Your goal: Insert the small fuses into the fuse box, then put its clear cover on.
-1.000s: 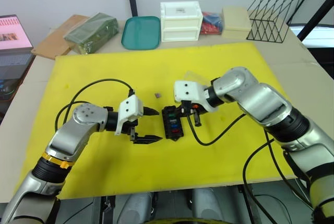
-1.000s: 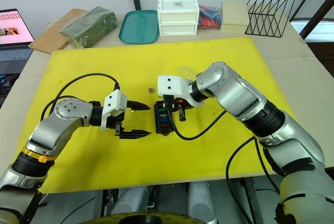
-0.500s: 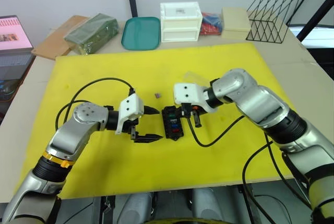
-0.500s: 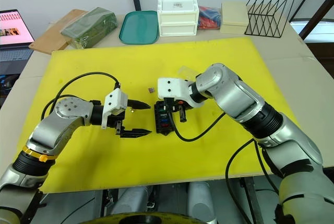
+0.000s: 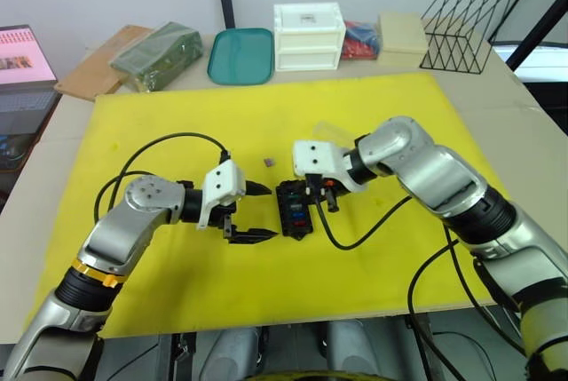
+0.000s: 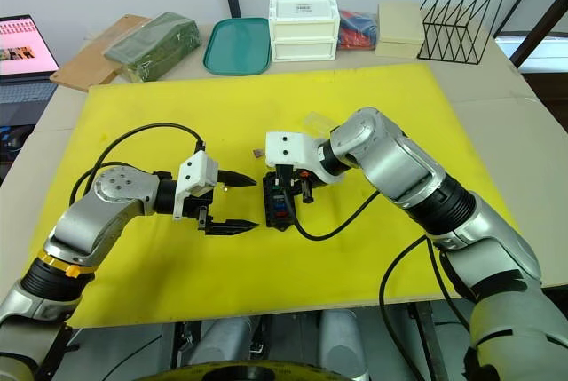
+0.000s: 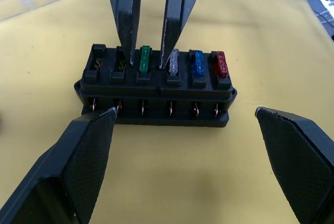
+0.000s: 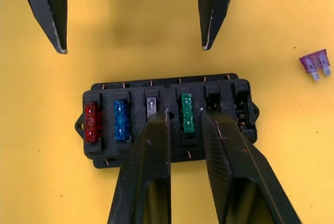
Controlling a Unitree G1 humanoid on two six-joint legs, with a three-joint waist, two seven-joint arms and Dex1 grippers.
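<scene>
A: What has changed at the fuse box, centre frame?
B: Little. The right claw has edged slightly left, fingers parted astride the seated green fuse.
A: And the left claw?
B: Still spread wide, empty. Purple fuse remains loose.

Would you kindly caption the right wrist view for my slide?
Right tool straddling the green fuse in the fuse box; purple fuse loose on the mat.
</scene>
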